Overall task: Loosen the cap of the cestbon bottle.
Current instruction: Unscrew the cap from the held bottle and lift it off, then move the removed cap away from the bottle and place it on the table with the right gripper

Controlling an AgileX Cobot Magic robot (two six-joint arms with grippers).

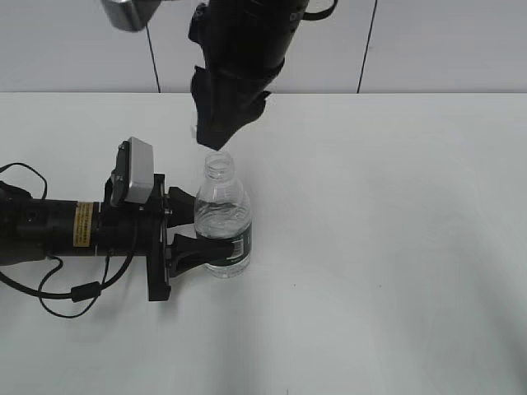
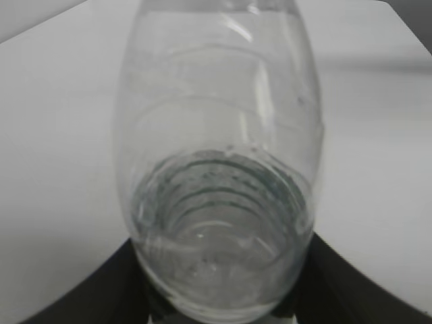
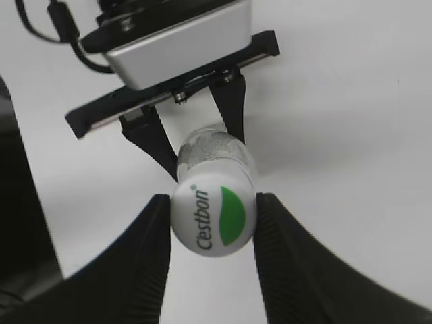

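Note:
The cestbon bottle (image 1: 223, 224) stands upright on the white table, clear and ribbed with a dark green label band low down. Its mouth (image 1: 217, 162) is open at the top. My left gripper (image 1: 189, 224) is shut on the bottle's body from the left; in the left wrist view the bottle (image 2: 216, 169) fills the frame between the black fingers (image 2: 219, 304). My right gripper (image 3: 212, 206) is shut on the white cap (image 3: 213, 218) with its green mark and holds it just above the bottle's neck (image 3: 216, 150). In the exterior view the right gripper (image 1: 212, 141) hides the cap.
The white table (image 1: 395, 247) stretches to the right and front of the bottle. The left arm and its black cables (image 1: 49, 280) lie along the table at the left. A pale wall with dark seams (image 1: 366, 49) stands behind.

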